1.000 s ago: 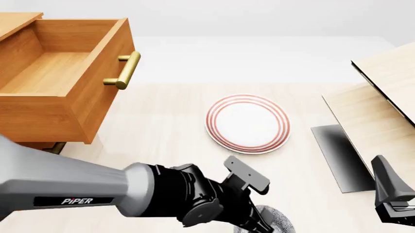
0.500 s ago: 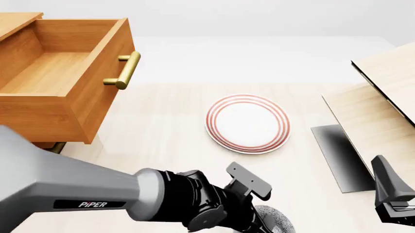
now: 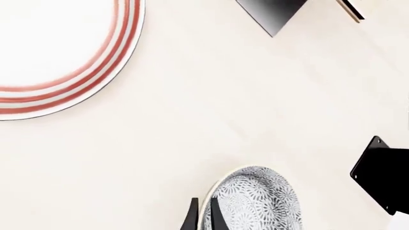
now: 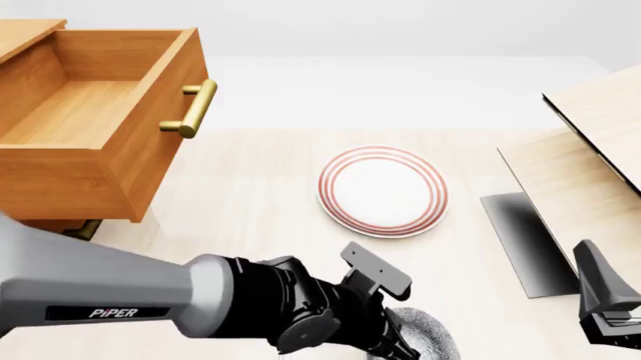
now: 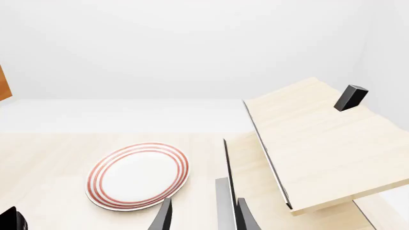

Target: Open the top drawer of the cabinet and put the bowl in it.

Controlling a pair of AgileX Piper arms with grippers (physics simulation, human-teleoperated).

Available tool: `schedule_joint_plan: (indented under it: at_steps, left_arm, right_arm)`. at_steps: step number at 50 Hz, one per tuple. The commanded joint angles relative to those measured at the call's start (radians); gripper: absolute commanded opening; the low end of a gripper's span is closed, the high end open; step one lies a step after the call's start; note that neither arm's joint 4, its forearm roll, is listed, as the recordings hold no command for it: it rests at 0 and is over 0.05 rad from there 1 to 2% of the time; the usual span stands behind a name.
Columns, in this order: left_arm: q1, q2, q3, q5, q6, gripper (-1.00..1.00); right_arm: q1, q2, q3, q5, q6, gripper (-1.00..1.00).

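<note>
Surface: a pale light-wood table (image 4: 251, 195) is seen under a plain white backdrop.
Top drawer (image 4: 95, 124): pulled out of the cabinet (image 4: 20, 34) at the far left; its long axis is run toward the table's middle, the brass bar handle (image 4: 192, 109) faced that way.
Bowl (image 4: 416, 334): found upright, mouth up, at the near edge — round, so no long axis is shown.
Left gripper (image 3: 201, 218): two dark fingertips are placed on either side of the bowl's rim; whether it is clamped cannot be told.
Right gripper (image 5: 201, 218): fingers are held apart, nothing between them, near the pale unit (image 4: 591, 157).
Plate (image 4: 383, 190): red-ringed, laid flat at mid-table.
Writing: "PiPER" is read on the left arm (image 4: 115, 300).
</note>
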State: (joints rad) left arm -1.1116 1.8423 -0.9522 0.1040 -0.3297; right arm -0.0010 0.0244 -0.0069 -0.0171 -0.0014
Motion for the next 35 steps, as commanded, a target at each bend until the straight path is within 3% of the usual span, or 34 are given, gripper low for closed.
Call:
schedule_joint_plan:
  at_steps: [1, 18, 35]
  left_arm:
    - [0.027, -0.066, 0.036, -0.010, 0.014, -1.00]
    - [0.072, -0.164, 0.063, 0.021, 0.066, -1.00]
    - [0.138, -0.304, 0.081, 0.084, 0.031, -1.00]
  right_arm:
    - [0.000, -0.009, 0.001, 0.007, 0.000, 1.00]
    - [0.000, -0.008, 0.001, 0.007, 0.000, 1.00]
    - [0.000, -0.008, 0.001, 0.007, 0.001, 1.00]
